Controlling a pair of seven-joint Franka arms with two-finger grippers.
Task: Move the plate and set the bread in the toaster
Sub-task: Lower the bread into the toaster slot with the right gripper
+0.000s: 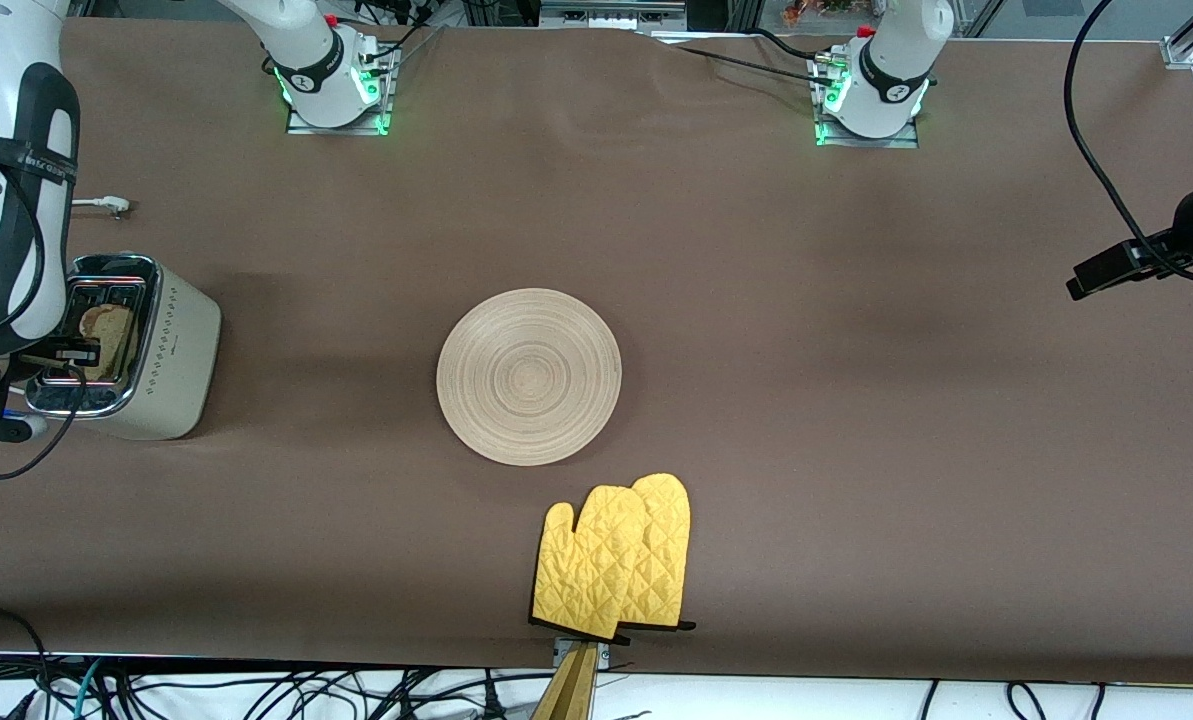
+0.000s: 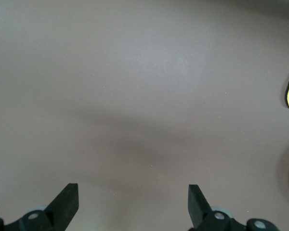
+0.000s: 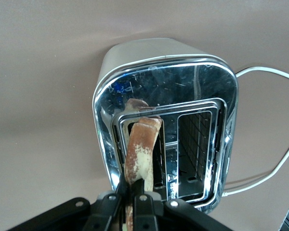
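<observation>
Two pincers are in use, and neither shows whole in the front view. The right pincer (image 3: 131,192) is masked there by its own arm over the toaster (image 1: 161,350), which stands at the right arm's end of the surface (image 1: 856,400). Only the right wrist view shows its grip: the fingers (image 3: 116,188) are clamped on the bread (image 3: 139,149), which hangs on edge with its lower end at the mouth of one slot. How deep that end sits in the slot cannot be made out. The second slot beside it is open to view, and the chrome top throws back a warped reflection of the slice. In the front view the bread is only a brown patch between the toaster's rails. A white cord (image 3: 279,159) runs off beside the toaster.

The left pincer (image 2: 133,204) is cut off at the edge of the front view, at the left arm's end. Its own wrist view shows the two fingertips (image 2: 67,199) spread wide with nothing between them, over bare brown cloth. A yellow sliver at that view's border is too small to identify with certainty.

The plate (image 1: 529,376) lies flat mid-surface, bare. Two yellow oven mitts (image 1: 616,565) lie overlapped, nearer the front camera than the plate, at the surface's edge
</observation>
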